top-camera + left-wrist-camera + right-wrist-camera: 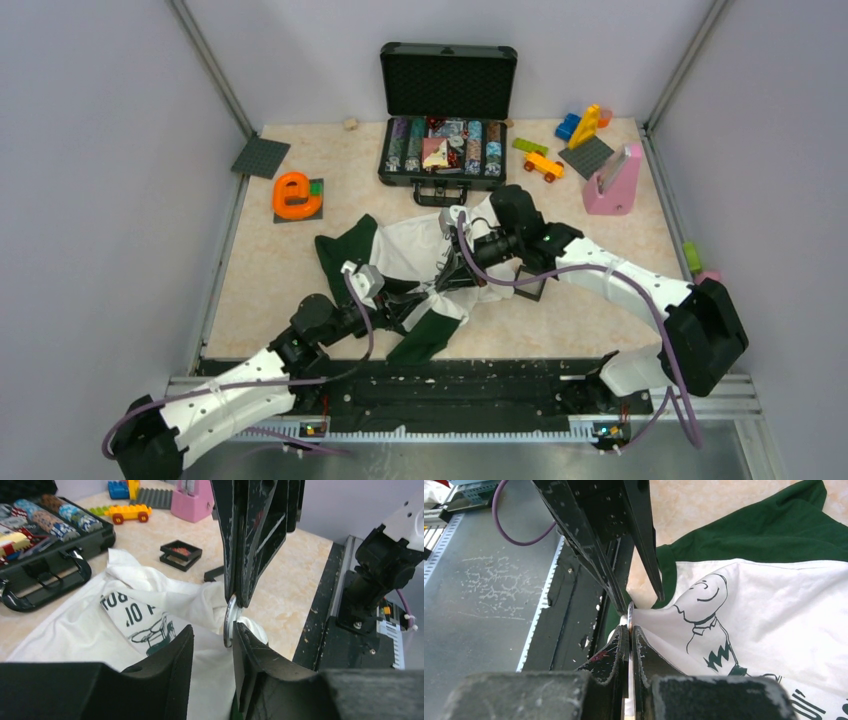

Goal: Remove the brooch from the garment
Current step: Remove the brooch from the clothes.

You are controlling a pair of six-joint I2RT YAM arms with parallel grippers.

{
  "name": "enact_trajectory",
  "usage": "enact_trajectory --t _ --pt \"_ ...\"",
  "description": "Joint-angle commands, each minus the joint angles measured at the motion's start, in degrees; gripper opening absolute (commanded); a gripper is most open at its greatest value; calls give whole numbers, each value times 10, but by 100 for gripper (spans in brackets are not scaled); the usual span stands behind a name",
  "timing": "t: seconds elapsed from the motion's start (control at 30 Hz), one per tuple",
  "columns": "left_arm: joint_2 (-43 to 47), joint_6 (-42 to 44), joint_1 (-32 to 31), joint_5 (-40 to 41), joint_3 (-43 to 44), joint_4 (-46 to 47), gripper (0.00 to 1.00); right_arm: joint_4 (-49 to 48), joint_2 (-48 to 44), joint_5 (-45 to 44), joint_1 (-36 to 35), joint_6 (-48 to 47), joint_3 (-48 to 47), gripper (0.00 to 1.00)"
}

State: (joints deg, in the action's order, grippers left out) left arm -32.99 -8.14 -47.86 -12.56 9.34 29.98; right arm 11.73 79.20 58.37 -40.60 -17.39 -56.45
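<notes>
The garment [400, 250], a white shirt with green sleeves and a cartoon print, lies crumpled mid-table; it also shows in the left wrist view [75, 625] and the right wrist view [764, 610]. My right gripper [447, 275] [630, 629] is shut on a thin silver disc [630, 612] [228, 622], seen edge-on at a pulled-up fold of white cloth. My left gripper [420, 300] [212, 630] is open around that fold, and its right finger [250, 650] touches the disc. No orange-red brooch face shows; it is hidden.
An open black case [445, 150] stands at the back. An orange letter "e" [292, 195] is at the left. A toy car [543, 165] and a pink stand [613, 185] are at the right. A small black box [530, 285] [181, 554] with something red inside sits beside the shirt.
</notes>
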Motion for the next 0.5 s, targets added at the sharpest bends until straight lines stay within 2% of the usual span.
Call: enact_trajectory --t 0.0,0.13,0.37,0.47 --pt "-19 6 -1 -30 27 26 36 -6 -3 33 2 -20 -35 0" --pt "-27 7 -1 -30 31 35 28 -3 -2 37 1 -21 -35 0" --pt "-34 7 0 -52 40 35 28 3 1 38 1 -25 -37 0" --pt "-35 7 -1 -52 40 34 22 4 1 42 1 -26 -37 0"
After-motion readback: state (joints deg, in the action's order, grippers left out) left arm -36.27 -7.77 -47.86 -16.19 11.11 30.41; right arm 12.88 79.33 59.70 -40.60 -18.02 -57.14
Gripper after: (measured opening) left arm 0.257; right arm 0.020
